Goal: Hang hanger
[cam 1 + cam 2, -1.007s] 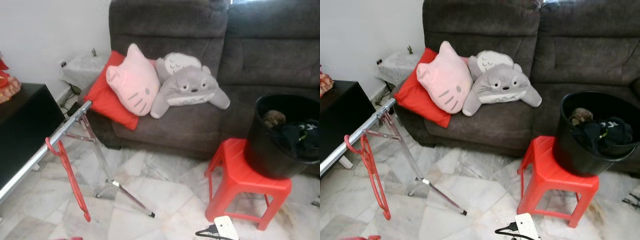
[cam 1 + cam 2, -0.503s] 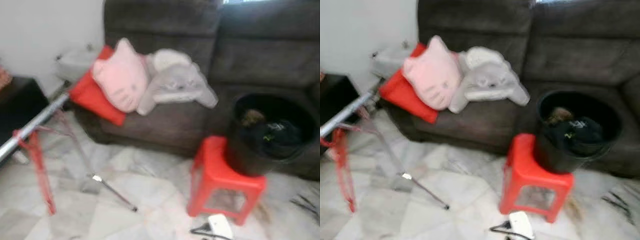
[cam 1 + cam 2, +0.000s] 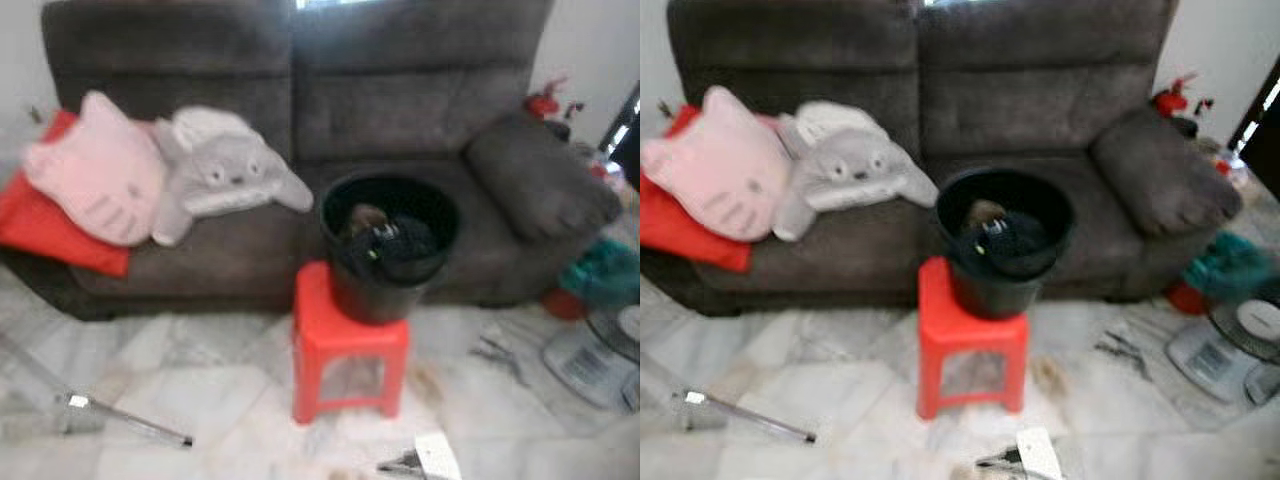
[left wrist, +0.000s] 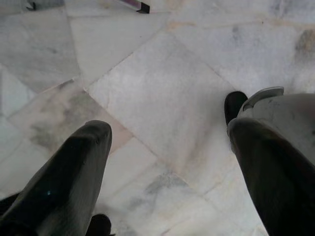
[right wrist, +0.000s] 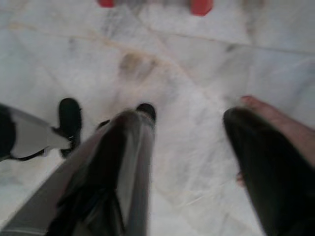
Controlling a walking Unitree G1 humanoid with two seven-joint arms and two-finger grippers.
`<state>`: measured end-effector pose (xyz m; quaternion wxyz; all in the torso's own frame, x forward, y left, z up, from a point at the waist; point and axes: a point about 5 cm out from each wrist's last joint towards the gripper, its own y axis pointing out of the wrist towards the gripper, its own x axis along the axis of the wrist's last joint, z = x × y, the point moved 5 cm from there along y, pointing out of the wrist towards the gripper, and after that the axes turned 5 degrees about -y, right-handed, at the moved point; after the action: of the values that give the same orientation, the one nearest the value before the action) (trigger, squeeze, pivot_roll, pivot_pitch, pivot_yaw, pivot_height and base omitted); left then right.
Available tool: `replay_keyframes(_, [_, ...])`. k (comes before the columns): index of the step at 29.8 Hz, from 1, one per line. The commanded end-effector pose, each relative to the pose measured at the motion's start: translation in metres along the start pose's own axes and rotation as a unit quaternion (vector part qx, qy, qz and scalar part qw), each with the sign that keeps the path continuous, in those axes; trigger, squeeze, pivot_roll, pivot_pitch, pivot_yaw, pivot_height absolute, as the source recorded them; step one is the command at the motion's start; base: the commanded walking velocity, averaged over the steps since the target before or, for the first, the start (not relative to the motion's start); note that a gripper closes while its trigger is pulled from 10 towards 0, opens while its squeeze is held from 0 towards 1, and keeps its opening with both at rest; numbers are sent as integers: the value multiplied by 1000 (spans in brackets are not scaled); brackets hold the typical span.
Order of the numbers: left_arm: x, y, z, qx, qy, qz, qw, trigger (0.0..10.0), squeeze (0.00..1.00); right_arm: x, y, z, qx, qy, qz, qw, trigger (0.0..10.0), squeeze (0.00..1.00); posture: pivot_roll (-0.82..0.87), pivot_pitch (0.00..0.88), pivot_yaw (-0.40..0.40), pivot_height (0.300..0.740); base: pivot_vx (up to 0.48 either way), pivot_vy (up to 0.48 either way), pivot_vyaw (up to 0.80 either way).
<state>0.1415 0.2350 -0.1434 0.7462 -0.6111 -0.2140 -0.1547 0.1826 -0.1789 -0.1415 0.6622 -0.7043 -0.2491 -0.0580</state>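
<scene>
A black bucket (image 3: 388,258) full of dark clothes sits on a red stool (image 3: 347,350) in front of the grey sofa (image 3: 400,110). My left pincer (image 4: 167,162) and right pincer (image 5: 197,157) both hang open over the marble floor (image 4: 162,93), holding nothing. I cannot tell where the hanger is.

Both eye views motion-blurred w/ soft even daylight; wrist views dimmer, right wrist also smeared.
</scene>
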Motion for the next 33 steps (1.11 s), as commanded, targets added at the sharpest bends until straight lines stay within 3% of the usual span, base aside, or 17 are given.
replay_keyframes(1, [-6, -1, 5, 5, 1, 8, 1000, 10000, 0, 6, 0, 2, 1, 6, -9, 1000, 10000, 0, -92, 0, 59, 740, 0, 0, 0])
replay_keyframes(15, [-7, -2, 2, -9, -15, 10, 1000, 10000, 0, 3, 0, 1, -7, 18, -2, 1000, 10000, 0, -93, 0, 61, 740, 0, 0, 0])
replay_keyframes(20, [-8, -2, 3, -4, -11, 11, 1000, 10000, 0, 3, 0, 1, -6, 13, -4, 1000, 10000, 0, -94, 0, 61, 740, 291, 0, -706])
replay_keyframes(33, [-7, -1, 4, -2, -12, 11, 1000, 10000, 0, 6, 0, -1, -17, 20, -13, 1000, 10000, 0, -90, 0, 60, 740, 294, 0, 0])
